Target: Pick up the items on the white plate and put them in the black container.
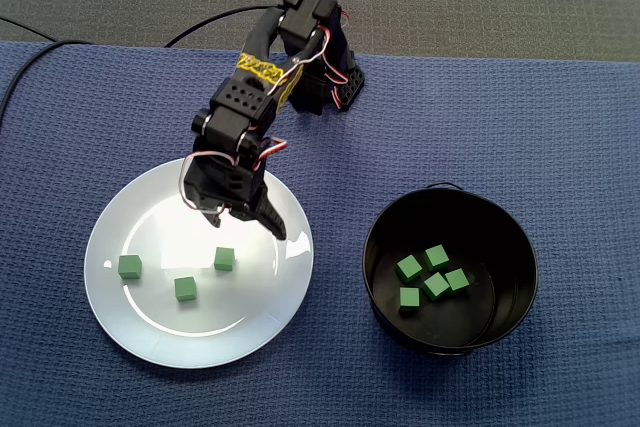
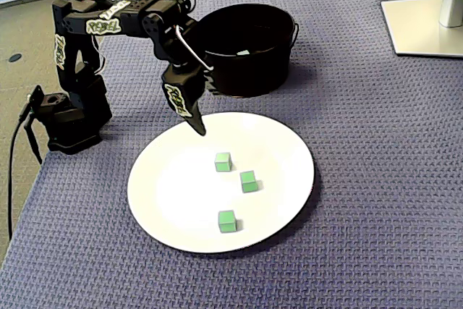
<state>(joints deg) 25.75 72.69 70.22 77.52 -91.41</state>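
While the gripper (image 1: 252, 219) is hovering over the upper part of the white plate (image 1: 150, 332) in a fixed view, three green cubes (image 1: 185, 288) are sitting apart on the plate's lower half. Five more are lying in the black container (image 1: 385, 312) to the right. In a fixed view from the side, the nearest cube (image 2: 223, 161) is resting just below the gripper's tip, untouched. The fingers (image 2: 189, 106) are overlapping into one dark blade, so I cannot tell whether they are parted or together, though nothing green is showing between them. The cubes are looking light, rigid and smooth-sided, so pinching two opposite flat faces squarely is probably going to hold them without slipping.
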